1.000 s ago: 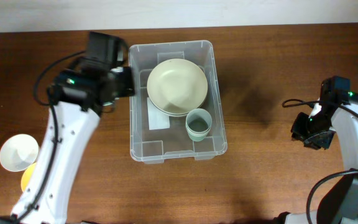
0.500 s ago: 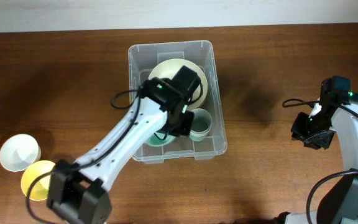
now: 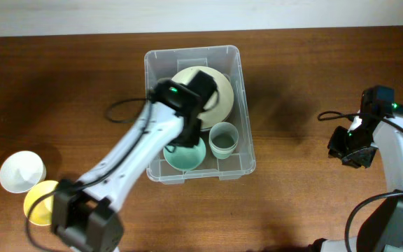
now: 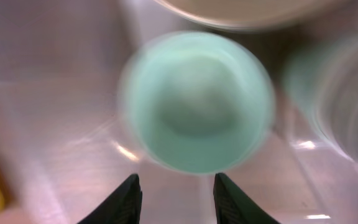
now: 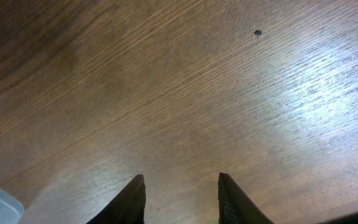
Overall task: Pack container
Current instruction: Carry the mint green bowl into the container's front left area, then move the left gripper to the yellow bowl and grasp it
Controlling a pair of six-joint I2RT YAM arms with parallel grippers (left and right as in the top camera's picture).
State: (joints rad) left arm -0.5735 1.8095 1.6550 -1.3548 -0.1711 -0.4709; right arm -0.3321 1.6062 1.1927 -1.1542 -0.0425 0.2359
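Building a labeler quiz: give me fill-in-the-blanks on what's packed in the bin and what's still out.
1. In the container the mint bowl sits next to a grey-green ____.
2. The biggest bowl in it is ____ coloured.
3. Outside on the table wait a white bowl and a ____ one.
Missing: cup; cream; yellow.

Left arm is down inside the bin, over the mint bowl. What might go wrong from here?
1. The left gripper hangs above the mint bowl with its jaws open. Lifting off carelessly might clip the bowl's rim or the cup beside it.
2. The container looks crowded. The white bowl and yellow bowl outside may need nesting to fit.
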